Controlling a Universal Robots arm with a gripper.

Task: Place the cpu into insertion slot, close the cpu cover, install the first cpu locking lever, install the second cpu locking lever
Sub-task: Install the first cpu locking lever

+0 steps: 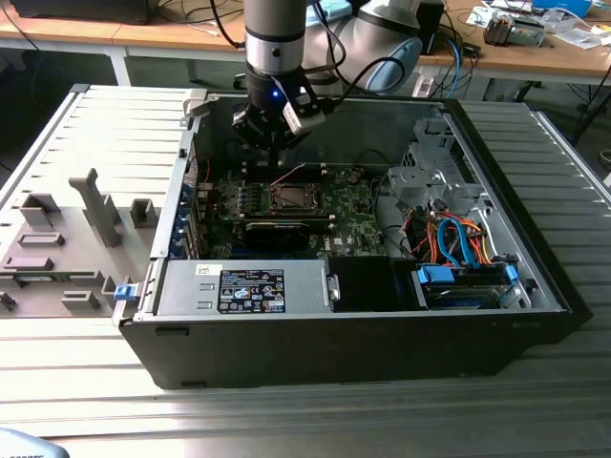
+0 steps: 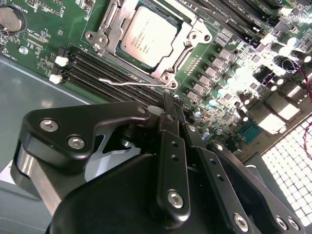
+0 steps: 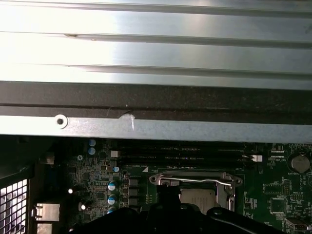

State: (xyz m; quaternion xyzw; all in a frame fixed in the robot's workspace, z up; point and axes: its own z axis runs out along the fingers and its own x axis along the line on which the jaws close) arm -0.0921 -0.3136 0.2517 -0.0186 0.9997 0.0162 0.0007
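Observation:
The cpu (image 2: 148,36) lies flat in the insertion slot (image 2: 168,73) on the green motherboard, its silver top showing. The cpu cover (image 2: 187,39) lies down around it as a metal frame. One thin wire locking lever (image 2: 131,83) sticks out along the socket's edge over the black memory slots. My gripper (image 2: 170,100) hangs just above the board beside that lever's pivot end, its fingers shut together on nothing. In the exterior view the gripper (image 1: 272,148) hovers over the socket (image 1: 286,197) inside the open case. The first wrist view shows the cover (image 3: 195,179) from the far side.
The open computer case has a metal wall (image 3: 156,129) close behind the socket. Black memory slots (image 2: 92,66) run beside the lever. A drive bay with orange and blue cables (image 1: 458,243) fills the exterior view's right. Grey fixtures (image 1: 91,205) stand on the table at its left.

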